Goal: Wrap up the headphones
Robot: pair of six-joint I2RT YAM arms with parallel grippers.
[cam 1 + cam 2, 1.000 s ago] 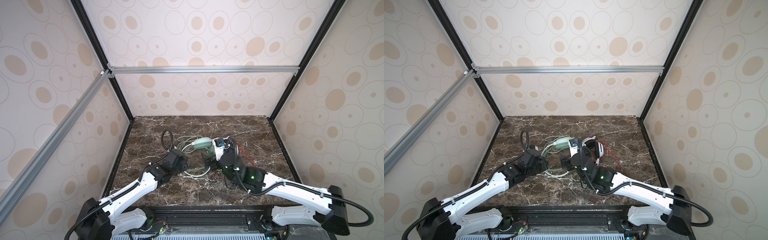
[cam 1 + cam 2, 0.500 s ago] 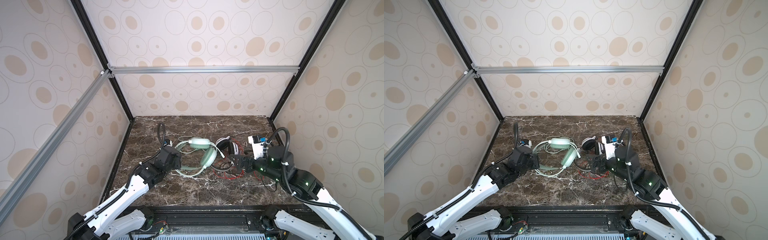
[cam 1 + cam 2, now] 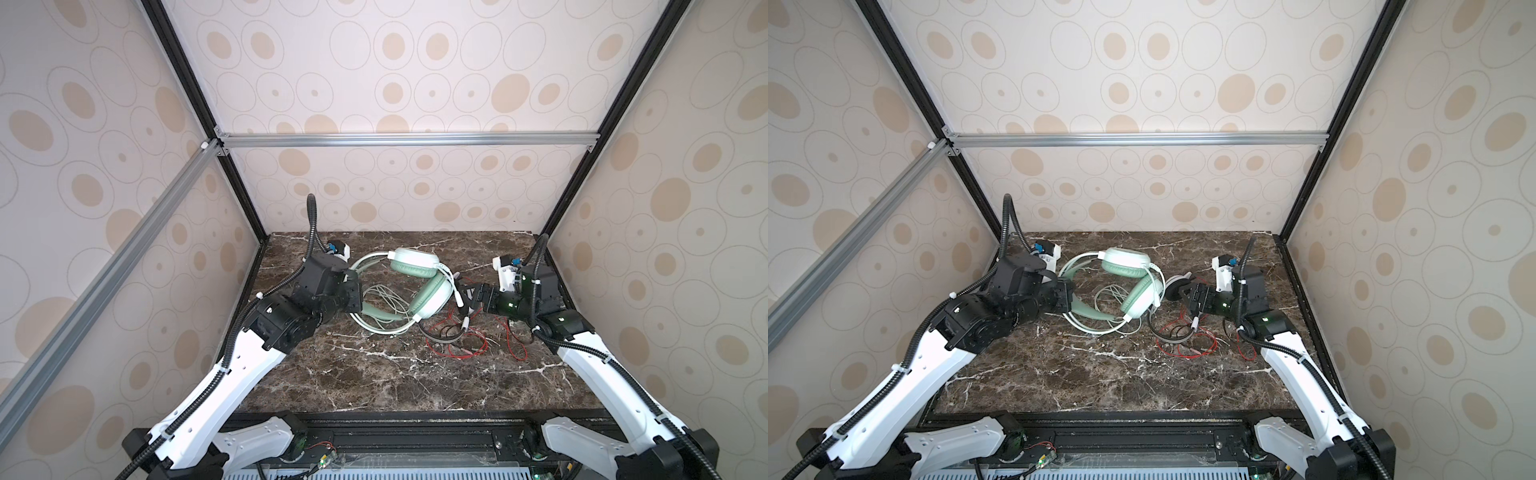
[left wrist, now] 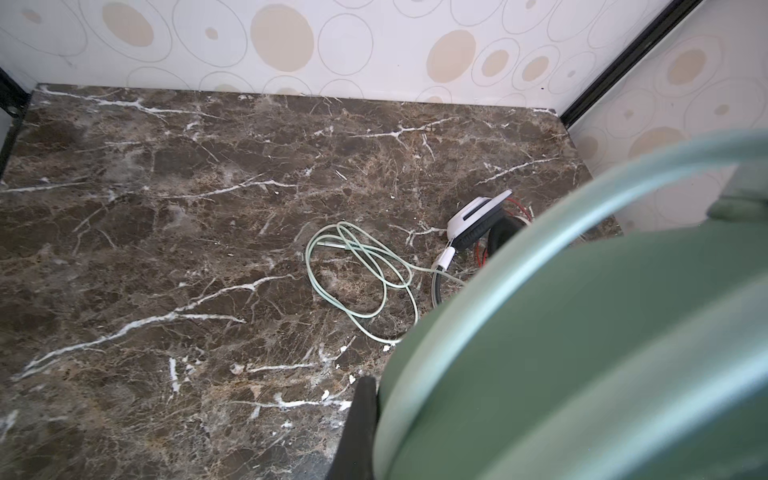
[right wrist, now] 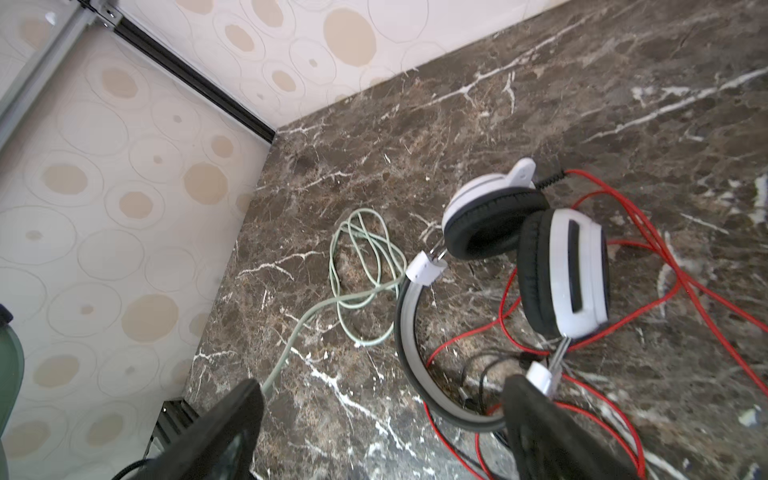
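Note:
The mint-green headphones are held up above the middle of the marble table in both top views, their pale green cable looped loosely on the surface. My left gripper is shut on their green headband, which fills much of the left wrist view beside one dark finger. The white-and-black headphones lie just right of them, with a grey headband and a tangled red cable. My right gripper hangs open over that headband, holding nothing.
The marble table is closed in by patterned walls at the back and both sides. Black frame posts stand in the back corners. Red cable loops trail toward the right wall.
Both grippers were bunched over the headphones in the middle a second ago. The left one has closed on the green headband and lifted it; the right arm has swung out to the right.

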